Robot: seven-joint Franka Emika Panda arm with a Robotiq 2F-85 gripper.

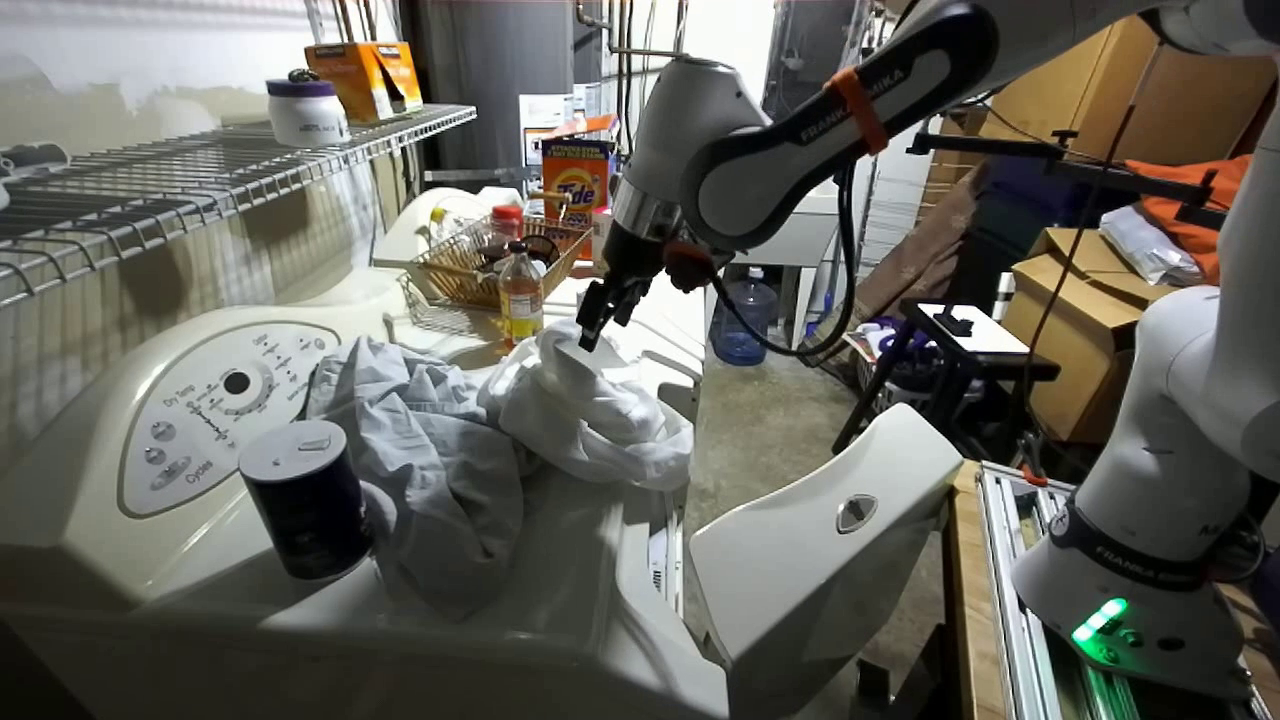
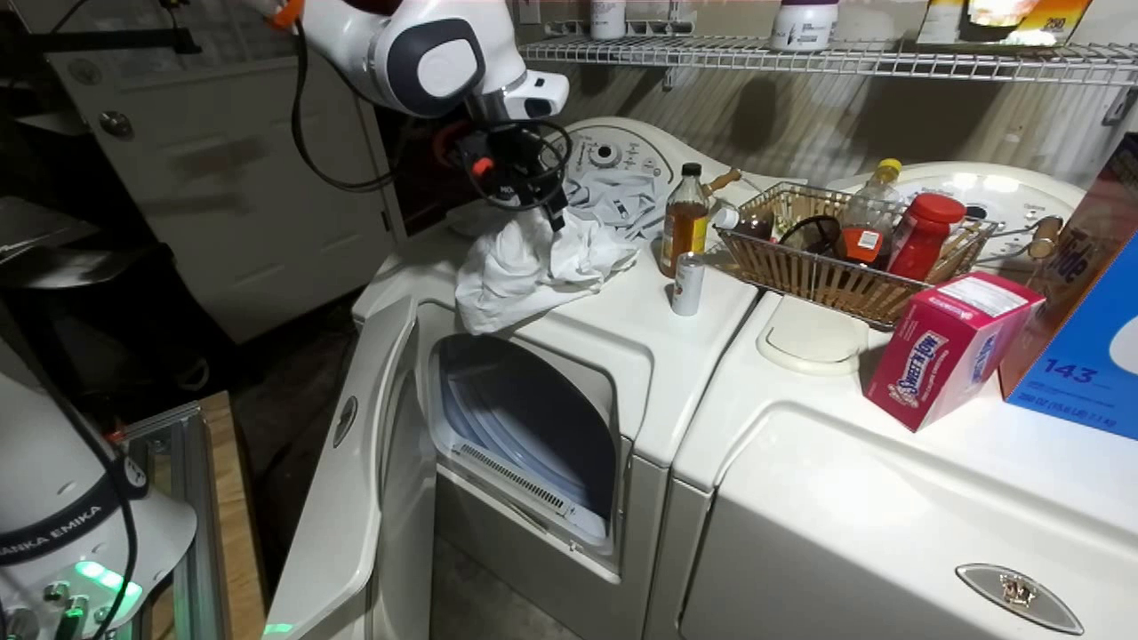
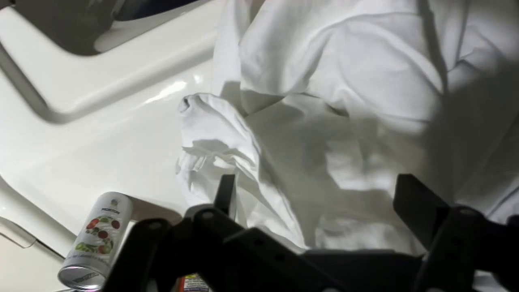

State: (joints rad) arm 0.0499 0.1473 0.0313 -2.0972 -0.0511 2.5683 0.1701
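The white cloth [image 2: 538, 280] lies bunched on the dryer [image 2: 618, 324] beneath the gripper [image 3: 316, 178], whose widely spread jaws hold nothing; a shallow pinch could let a fold slip, and a sideways drag could topple the nearby slim white canister [image 3: 97, 239].

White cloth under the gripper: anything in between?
Nothing visible. In the wrist view, the open gripper faces the white cloth directly; whether they touch is unclear. The Morton shaker and the bottle of amber liquid stand beside the cloth, not in between.
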